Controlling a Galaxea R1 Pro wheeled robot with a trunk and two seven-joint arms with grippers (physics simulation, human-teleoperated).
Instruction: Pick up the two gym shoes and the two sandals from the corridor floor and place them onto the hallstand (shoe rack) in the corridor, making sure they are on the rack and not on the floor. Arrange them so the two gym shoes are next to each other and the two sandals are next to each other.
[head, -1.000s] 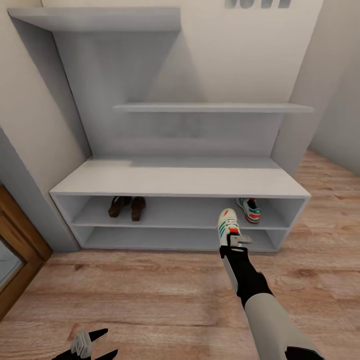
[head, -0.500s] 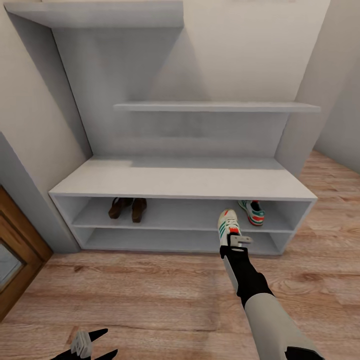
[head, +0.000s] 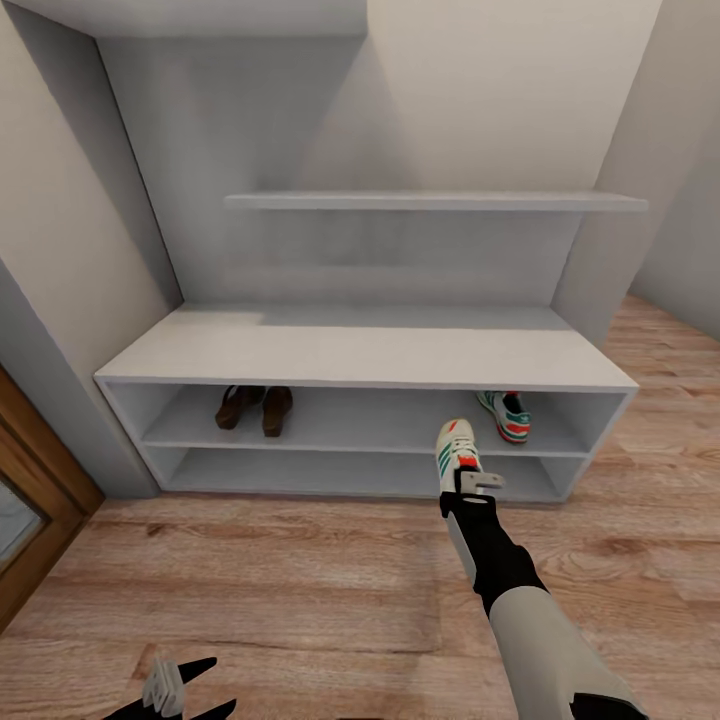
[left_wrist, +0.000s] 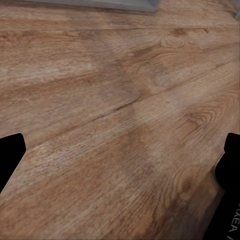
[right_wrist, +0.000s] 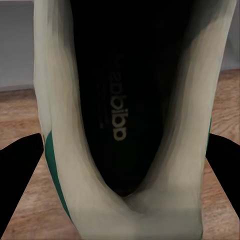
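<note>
The pale grey hallstand (head: 360, 355) stands against the wall ahead. Two brown sandals (head: 252, 408) sit side by side at the left of its upper shelf row. One white gym shoe (head: 506, 415) with green stripes lies at the right of that same row. My right gripper (head: 468, 478) is shut on the heel of the other gym shoe (head: 452, 446), holding it toe-forward just in front of the shelf edge. The right wrist view looks into this gym shoe (right_wrist: 120, 125) between the two dark fingers (right_wrist: 20, 165). My left gripper (head: 185, 688) hangs open over the corridor floor (left_wrist: 120, 100).
A wooden door frame (head: 30, 500) stands at the left. Walls close in on both sides of the hallstand. The bench top, the bottom shelf row (head: 350, 475) and the upper wall shelf (head: 430, 201) carry nothing. Open plank floor (head: 300, 580) lies between me and the rack.
The whole view has shifted: the hallstand looks slightly larger and its top shelf has slid partly out of the picture. Both arms keep their pose, the shoe still gripped.
</note>
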